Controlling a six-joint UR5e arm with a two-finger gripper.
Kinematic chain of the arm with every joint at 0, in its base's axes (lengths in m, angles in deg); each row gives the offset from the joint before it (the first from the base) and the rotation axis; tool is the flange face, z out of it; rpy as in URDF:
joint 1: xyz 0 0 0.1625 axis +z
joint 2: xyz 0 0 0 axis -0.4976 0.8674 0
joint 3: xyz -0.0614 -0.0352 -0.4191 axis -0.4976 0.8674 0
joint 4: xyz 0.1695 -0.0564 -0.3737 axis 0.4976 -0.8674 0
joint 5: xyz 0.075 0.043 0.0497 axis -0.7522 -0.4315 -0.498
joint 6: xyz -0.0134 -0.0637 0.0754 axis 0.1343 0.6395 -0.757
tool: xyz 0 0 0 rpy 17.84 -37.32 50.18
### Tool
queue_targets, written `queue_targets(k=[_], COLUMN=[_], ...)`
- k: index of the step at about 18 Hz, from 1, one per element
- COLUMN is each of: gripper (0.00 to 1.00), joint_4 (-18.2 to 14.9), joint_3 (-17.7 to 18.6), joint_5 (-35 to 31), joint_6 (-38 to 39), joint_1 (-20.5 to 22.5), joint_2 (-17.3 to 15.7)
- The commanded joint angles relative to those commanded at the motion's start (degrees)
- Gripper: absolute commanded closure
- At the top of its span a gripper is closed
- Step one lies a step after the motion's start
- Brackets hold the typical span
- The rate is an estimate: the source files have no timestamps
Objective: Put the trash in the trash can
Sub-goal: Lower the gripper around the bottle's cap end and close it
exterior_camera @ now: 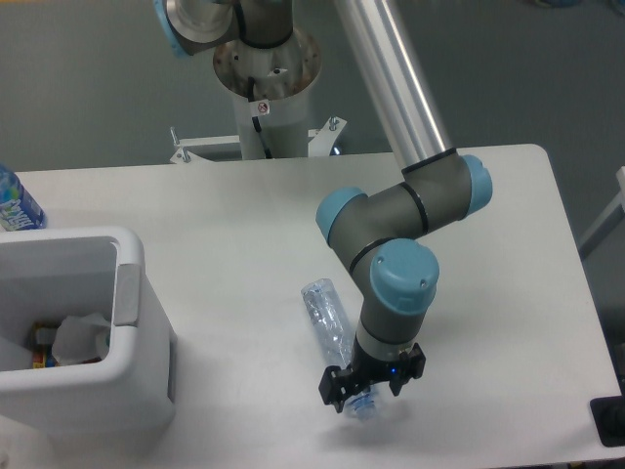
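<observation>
Gripper: low over the table at the near edge, above the cap end of the clear bottle; its dark fingers are still above the bottle's neck, jaws parted. The pads do not yet touch the plastic.
Clear bottle: lying on its side on the table, base toward the far left, cap end toward the near right and partly hidden beneath the gripper.
Arm: grey links with pale blue joint caps, folded down directly above the bottle's cap end; a silver tube runs up and away to the base.
Trash can: white bin at the near left of the table, well apart from the bottle, grey strip on its right rim.
Paper wad: white, crumpled, lying inside the trash can among a few small coloured bits.
Table: white top, carrying everything.
Blue-label bottle: at the far left edge, behind the bin.
Arm base: round metal mount beyond the table's far edge.
</observation>
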Motion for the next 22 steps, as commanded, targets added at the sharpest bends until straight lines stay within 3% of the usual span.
queue_targets(k=[4, 16, 22], gripper=[0.0, 0.03, 0.45], joint_4=[1.66, 2.02, 2.11], joint_3=[-0.7, -1.41, -1.41], joint_5=[0.0, -4.92, -6.94], joint_6=[0.09, 0.09, 0.7], joint_1=[-0.88, -1.41, -2.2], joint_2=[1.15, 3.17, 3.52])
